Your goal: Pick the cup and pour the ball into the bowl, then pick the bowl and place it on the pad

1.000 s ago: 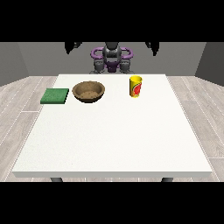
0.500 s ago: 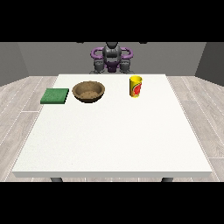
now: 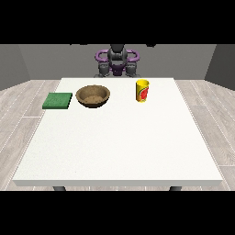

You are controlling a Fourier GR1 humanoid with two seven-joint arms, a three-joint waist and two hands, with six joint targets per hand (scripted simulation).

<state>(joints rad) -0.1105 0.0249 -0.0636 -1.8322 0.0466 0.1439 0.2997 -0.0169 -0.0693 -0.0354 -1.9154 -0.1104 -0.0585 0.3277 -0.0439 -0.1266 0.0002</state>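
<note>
A yellow cup [image 3: 142, 91] with a red mark stands upright on the white table [image 3: 119, 147], at the back right of centre. No ball shows; the cup's inside is hidden. A brown bowl [image 3: 93, 96] sits left of the cup, and a flat green pad [image 3: 58, 100] lies left of the bowl. The robot's torso [image 3: 117, 62] is behind the table's far edge. Both arms are raised high: only a dark sliver of the hand at the view's right [image 3: 151, 45] and of the hand at the view's left [image 3: 79, 44] shows at the scene's top edge, far from all objects.
Grey plank floor surrounds the table. The wide white tabletop stretches from the three objects towards the camera. Two table legs show under the near edge.
Both hands have risen from beside the robot's shoulders to the top edge of the scene. Cup, bowl and pad have not moved.
</note>
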